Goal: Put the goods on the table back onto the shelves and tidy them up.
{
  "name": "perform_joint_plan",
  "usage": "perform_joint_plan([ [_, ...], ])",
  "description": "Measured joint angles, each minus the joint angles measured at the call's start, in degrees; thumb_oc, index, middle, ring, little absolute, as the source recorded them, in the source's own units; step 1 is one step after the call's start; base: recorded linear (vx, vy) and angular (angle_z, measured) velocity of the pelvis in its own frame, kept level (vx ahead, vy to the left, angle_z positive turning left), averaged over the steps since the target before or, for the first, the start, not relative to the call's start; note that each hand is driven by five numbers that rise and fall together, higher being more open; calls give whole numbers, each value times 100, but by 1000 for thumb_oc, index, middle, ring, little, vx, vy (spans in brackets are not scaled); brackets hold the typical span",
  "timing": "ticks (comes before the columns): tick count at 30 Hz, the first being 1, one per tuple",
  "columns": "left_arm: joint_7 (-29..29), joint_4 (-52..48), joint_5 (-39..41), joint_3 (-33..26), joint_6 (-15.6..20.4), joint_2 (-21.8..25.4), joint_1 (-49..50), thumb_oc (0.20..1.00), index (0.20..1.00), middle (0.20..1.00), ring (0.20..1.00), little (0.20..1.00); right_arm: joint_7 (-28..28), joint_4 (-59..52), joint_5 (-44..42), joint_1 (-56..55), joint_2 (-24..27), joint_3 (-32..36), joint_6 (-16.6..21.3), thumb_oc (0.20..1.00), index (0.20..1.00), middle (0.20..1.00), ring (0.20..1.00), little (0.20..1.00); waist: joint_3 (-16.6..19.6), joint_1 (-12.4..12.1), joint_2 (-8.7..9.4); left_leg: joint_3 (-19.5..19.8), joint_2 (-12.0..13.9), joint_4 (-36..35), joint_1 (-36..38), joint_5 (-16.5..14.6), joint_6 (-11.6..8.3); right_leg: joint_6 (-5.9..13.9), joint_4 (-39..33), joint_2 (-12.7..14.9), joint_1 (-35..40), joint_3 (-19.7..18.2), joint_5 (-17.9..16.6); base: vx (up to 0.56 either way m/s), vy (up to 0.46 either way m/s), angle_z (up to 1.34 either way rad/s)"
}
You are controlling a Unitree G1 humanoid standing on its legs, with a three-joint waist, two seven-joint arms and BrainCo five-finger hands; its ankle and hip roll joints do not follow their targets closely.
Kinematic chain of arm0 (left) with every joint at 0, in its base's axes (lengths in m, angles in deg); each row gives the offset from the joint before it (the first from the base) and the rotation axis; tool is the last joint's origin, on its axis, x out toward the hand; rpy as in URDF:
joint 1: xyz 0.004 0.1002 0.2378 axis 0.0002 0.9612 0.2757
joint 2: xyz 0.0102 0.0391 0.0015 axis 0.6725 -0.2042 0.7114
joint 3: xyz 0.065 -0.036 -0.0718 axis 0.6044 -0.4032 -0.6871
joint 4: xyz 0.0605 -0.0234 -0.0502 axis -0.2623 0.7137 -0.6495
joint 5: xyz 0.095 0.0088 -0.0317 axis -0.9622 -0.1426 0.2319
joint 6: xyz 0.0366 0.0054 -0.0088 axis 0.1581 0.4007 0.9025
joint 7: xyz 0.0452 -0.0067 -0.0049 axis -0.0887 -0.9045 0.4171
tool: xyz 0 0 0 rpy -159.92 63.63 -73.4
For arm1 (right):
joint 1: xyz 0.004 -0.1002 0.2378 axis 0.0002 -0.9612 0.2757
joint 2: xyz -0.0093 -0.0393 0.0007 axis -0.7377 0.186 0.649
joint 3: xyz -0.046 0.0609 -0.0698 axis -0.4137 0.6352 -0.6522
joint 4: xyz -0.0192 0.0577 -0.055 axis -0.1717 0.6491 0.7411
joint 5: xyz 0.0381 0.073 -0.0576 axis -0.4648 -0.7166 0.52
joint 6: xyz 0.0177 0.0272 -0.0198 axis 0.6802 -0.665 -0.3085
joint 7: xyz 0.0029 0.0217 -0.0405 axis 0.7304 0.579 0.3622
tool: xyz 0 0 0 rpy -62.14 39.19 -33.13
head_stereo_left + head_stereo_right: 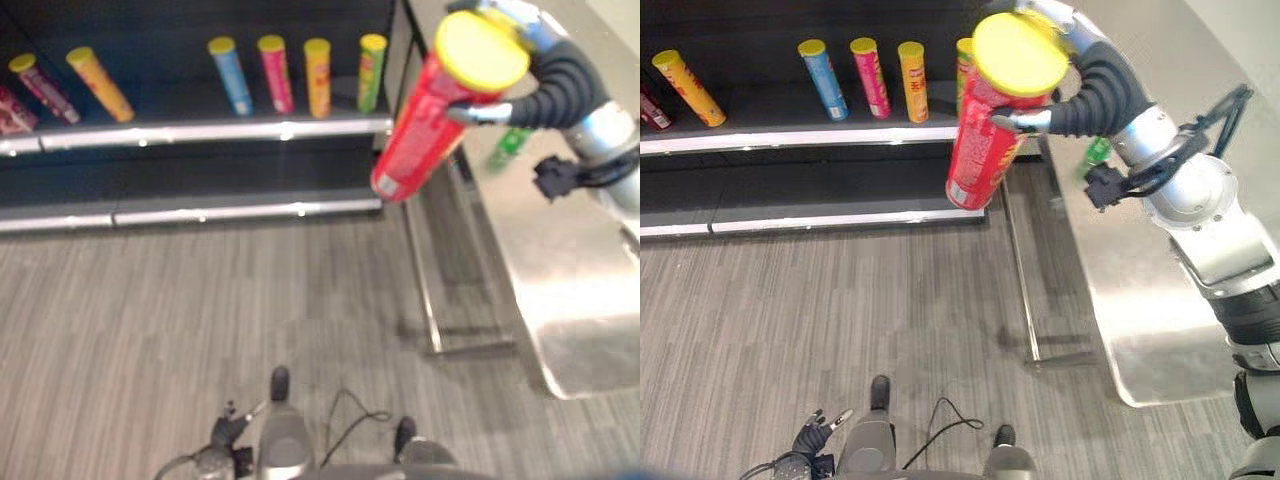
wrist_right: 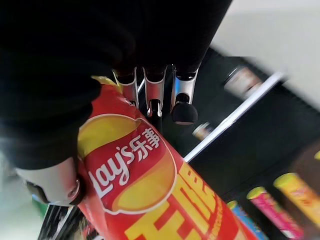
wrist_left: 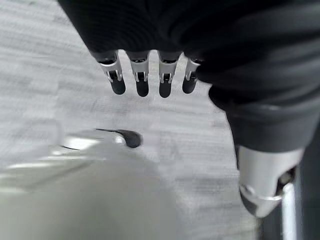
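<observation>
The right hand point(image 1: 1065, 95) is curled round a red can point(image 1: 990, 125) with a yellow lid, held up at two o'clock between shelf point(image 1: 200, 130) and table point(image 1: 1140, 300). Its fingers are partly hidden behind the can. The left hand point(image 3: 150, 75) hangs with fingers relaxed, holding nothing. A green item point(image 1: 1095, 152) on the table is too blurred to identify.

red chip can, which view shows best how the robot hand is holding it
The right eye view: the whole red chip can shows, tilted, with the right robot hand wrapped round it near its yellow lid. The left eye view shows the same from slightly aside. The right wrist view shows part of its label up close.
</observation>
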State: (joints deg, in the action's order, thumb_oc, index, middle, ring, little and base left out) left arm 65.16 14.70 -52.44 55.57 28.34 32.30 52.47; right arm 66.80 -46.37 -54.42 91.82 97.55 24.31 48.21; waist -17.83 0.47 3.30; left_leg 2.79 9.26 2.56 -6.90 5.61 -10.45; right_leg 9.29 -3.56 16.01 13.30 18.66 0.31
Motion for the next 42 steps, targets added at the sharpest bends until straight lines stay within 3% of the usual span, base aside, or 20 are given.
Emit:
perform_joint_plan([
  [1,-14,8,-2,16,-1,108,-175,1000,1000,1000,1000,1000,17,2,129,4,0,-11,-66,200,200,200,200,200,9,-6,52,49,-233,250,-129,-142,204,25,163,236,-1,-24,-187,65,443,56],
  [3,-50,-105,-29,39,5,352,-341,1000,1000,1000,1000,1000,4,72,365,98,-185,-37,-94,200,200,200,200,200,31,-172,87,1,-501,368,-129,-322,487,26,469,381,-275,-217,-305,7,459,22],
  [6,-74,-109,-73,62,-8,501,-359,1000,1000,1000,1000,1000,-26,220,664,402,-480,-403,-163,200,200,200,200,200,74,-234,123,-163,-887,479,-58,-457,713,48,1023,876,-515,-276,-547,-21,359,-6],
  [8,-91,-109,-84,58,-11,591,-346,1000,1000,1000,1000,1000,-28,296,879,617,-552,-745,-217,200,200,200,200,200,83,-241,94,-240,-968,529,-78,-493,850,32,1234,1050,-731,-315,-706,19,267,-16],
  [9,-103,-102,-95,41,-14,682,-360,1000,1000,1000,1000,1000,-9,322,930,667,-538,-854,-214,200,200,200,200,200,61,-253,16,-174,-925,501,-94,-545,1045,170,1288,779,-950,-623,-169,46,260,-15],
  [10,-98,-35,-128,47,-42,697,-400,1000,1000,1000,1000,1000,15,332,991,708,-510,-911,-223,200,200,200,200,200,51,-218,-38,-158,-858,331,-42,-466,1075,216,1150,400,-1120,-1012,168,40,178,-16],
  [11,-99,-46,-130,46,-45,699,-399,1000,1000,1000,1000,1000,15,335,994,725,-509,-917,-224,200,200,200,200,200,42,-219,-63,-167,-839,257,-9,-476,1136,203,1174,263,-1256,-1132,318,31,132,-8],
  [12,-94,-32,-130,53,-53,682,-408,1000,1000,1000,1000,1000,16,334,991,803,-508,-971,-229,200,200,200,200,200,13,-163,-133,-171,-769,70,64,-309,1089,154,1136,-174,-1496,-1581,473,15,35,6],
  [15,-53,-34,-133,76,-54,513,-427,1000,1000,1000,1000,1000,4,337,973,840,-482,-1091,-224,200,200,200,200,200,39,138,-213,111,-862,-92,113,-240,1085,-16,989,-750,-1762,-1913,266,101,36,43],
  [19,-41,-36,-132,161,-125,408,-406,1000,1000,1000,1000,1000,17,449,972,865,-423,-1211,-250,200,200,200,200,200,41,88,-328,144,-642,-186,102,-79,839,-127,928,-1036,-1724,-1886,221,95,-68,9],
  [23,-42,-148,-83,292,-118,252,-421,1000,1000,1000,1000,1000,20,509,967,960,-292,-1345,-332,200,200,200,200,200,31,138,-370,298,-547,-183,76,-52,667,-239,992,-1117,-1655,-1649,302,160,-130,24],
  [26,-44,-302,-20,292,-111,221,-392,1000,1000,1000,1000,1000,14,529,963,1002,-297,-1358,-331,200,200,200,200,200,23,32,-361,371,-509,2,24,-121,561,-340,1196,-1171,-1670,-1574,456,159,-51,17],
  [27,-43,-366,-17,277,-108,232,-385,1000,1000,1000,1000,1000,2,597,962,1001,-321,-1353,-327,200,200,200,200,200,1,50,-344,438,-530,290,-90,-182,472,-483,1345,-1143,-1672,-1464,608,163,90,45],
  [29,-44,-378,6,277,-108,236,-362,1000,1000,1000,1000,1000,-1,795,966,994,-381,-1348,-334,200,200,200,200,200,-25,-29,-317,450,-533,560,-164,-202,447,-558,1459,-1079,-1634,-1374,755,202,110,34],
  [32,-58,-303,155,281,-123,223,-238,1000,1000,1000,1000,1000,-69,986,964,913,-577,-1258,-410,200,200,200,200,200,-50,-126,-287,394,-538,992,-359,-356,352,-622,1444,-1012,-1558,-1456,762,247,198,-8],
  [34,-91,-196,155,266,-127,252,-236,1000,1000,1000,1000,1000,-105,990,962,620,-726,-995,-436,200,200,200,200,200,-83,-164,-162,469,-473,1046,-616,-532,381,-723,1205,-875,-1547,-1464,668,377,408,-24],
  [37,-99,-106,150,287,-117,240,-351,1000,1000,1000,1000,1000,-245,1286,966,18,-869,-591,-451,200,200,200,200,200,-93,-143,-136,817,-43,502,-1018,-446,190,-648,848,-655,-1443,-1574,679,377,421,4],
  [40,-75,-121,118,373,-118,195,-375,1000,1000,1000,1000,1000,-261,1344,978,-594,-589,-337,-573,200,200,200,200,200,-14,-204,-316,538,192,87,-1200,-388,90,-309,412,-301,-996,-1659,659,471,627,9],
  [41,-72,-159,78,420,-112,255,-236,1000,1000,1000,1000,1000,-308,1213,1032,-940,-597,-115,-624,200,200,200,200,200,67,-252,-422,393,93,270,-1156,119,-66,37,250,43,-696,-1671,613,567,789,-21],
  [42,-77,-136,66,385,-136,357,-202,1000,1000,1000,1000,1000,-364,1200,1091,-1082,-892,-14,-669,200,200,200,200,200,40,-246,-219,170,-176,605,-1184,167,105,33,298,363,-671,-1646,559,392,542,-32],
])
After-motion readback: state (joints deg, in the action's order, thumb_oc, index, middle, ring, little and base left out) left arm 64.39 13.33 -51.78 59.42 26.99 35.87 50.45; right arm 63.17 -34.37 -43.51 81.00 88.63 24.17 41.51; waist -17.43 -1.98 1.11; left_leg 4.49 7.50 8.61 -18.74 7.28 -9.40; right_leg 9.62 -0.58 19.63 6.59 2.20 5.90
